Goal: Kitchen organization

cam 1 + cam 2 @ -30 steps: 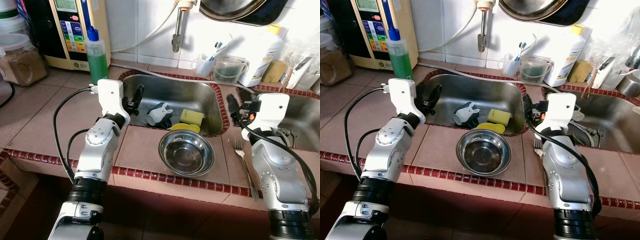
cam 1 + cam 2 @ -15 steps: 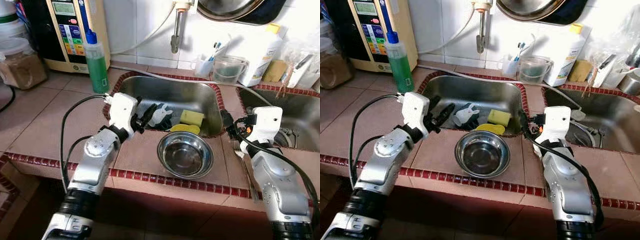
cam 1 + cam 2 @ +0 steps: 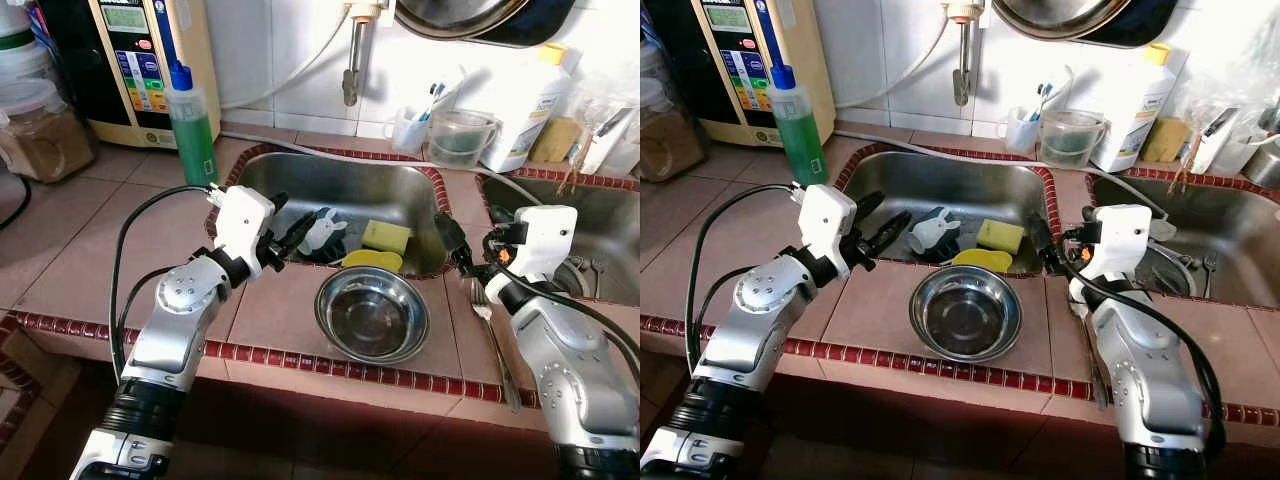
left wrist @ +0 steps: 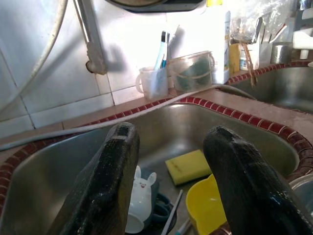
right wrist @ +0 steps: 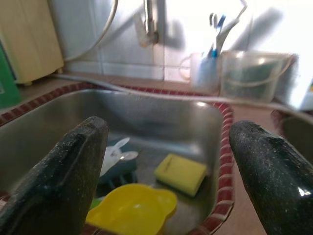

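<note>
- Left eye view: left gripper (image 3: 285, 240) hangs over the near-left rim of the sink (image 3: 410, 190), fingers spread, holding nothing. A second ago it stood further back at the sink's left edge; it has since swung in toward the white cup (image 3: 320, 229). Judgement: a reach for the cup is being set up.
- Right gripper (image 3: 452, 240) sits at the sink's near-right corner, fingers apart, empty. It has come lower and nearer the rim than a second ago.
- Steel bowl (image 3: 372, 313) rests on the tiled counter (image 3: 90, 230), just in front of the sink, between the two arms. A fork (image 3: 492, 330) lies on the counter beside the right arm. Neither has moved; the camera has shifted a little.
- Right eye view: same layout. Sponge (image 3: 1000, 235) and a yellow scoop (image 3: 982, 259) lie in the sink next to the cup. Green soap bottle (image 3: 797, 122) stands on the counter at the left, a water machine (image 3: 735, 50) behind it.
- Left wrist view: two black fingers (image 4: 107, 181) wide apart, nothing between. Beyond them, the cup lies on its side on the sink floor, the sponge and scoop close by.
- Right wrist view: fingers (image 5: 63, 176) splayed, empty. Scoop (image 5: 132, 208) nearest, sponge behind it.
- Room: white tiled wall, tap above the sink, a toothbrush cup (image 3: 408, 128) and a clear jug (image 3: 458, 136) on the back ledge, a second sink to the right.
</note>
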Robot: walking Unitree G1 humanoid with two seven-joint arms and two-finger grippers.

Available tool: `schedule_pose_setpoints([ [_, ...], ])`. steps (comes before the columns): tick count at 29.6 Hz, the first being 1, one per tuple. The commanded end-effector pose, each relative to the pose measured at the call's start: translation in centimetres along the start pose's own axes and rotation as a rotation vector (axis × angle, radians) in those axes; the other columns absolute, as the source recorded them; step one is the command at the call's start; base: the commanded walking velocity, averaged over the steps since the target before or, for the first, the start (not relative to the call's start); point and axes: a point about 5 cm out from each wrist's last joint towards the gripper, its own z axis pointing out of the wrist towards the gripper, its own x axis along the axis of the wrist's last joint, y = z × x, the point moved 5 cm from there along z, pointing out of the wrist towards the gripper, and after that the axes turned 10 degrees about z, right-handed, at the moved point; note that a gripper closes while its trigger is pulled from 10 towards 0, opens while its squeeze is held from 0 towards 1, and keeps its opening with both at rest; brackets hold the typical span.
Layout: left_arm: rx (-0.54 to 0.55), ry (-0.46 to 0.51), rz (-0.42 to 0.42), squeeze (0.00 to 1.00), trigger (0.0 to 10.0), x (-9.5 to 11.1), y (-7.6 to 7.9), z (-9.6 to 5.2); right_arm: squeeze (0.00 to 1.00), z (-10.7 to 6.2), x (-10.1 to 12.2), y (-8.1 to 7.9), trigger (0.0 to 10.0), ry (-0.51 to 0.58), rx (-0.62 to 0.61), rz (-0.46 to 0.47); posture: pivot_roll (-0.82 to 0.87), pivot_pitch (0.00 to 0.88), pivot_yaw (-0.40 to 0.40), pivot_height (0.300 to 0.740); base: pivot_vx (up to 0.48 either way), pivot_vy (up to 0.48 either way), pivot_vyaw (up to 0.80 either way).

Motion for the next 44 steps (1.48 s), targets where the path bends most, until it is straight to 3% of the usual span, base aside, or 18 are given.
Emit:
schedule_pose_setpoints([
  [1,-0.020,0.008,0.012,0.00,10.0,0.5,0.2,0.1,0.00,-0.2,0.2,-0.1,10.0,-0.010,0.010,0.002,-0.16,0.033,-0.023,0.703,0.000,0.000,0.00],
  [15,-0.060,0.000,-0.008,0.00,10.0,0.3,1.8,-0.7,0.00,-1.2,-3.6,-1.6,10.0,-0.171,0.066,-0.009,-0.15,0.086,-0.034,0.703,0.000,0.000,0.00],
  [29,-0.057,-0.005,-0.026,0.00,10.0,0.4,2.0,-0.8,0.00,-2.5,-4.7,-2.8,10.0,-0.247,0.182,-0.005,-0.15,0.109,-0.034,0.703,0.000,0.000,0.00],
  [39,-0.064,0.000,-0.033,0.00,10.0,0.7,2.2,-0.6,0.00,-3.2,-4.9,-2.9,10.0,-0.285,0.201,0.034,-0.15,0.114,-0.031,0.703,0.000,0.000,0.00],
  [44,-0.135,0.011,-0.031,0.00,10.0,0.7,3.4,-1.0,0.00,-3.3,-4.6,-2.8,10.0,-0.278,0.198,0.034,-0.16,0.117,-0.032,0.703,0.000,0.000,0.00],
])
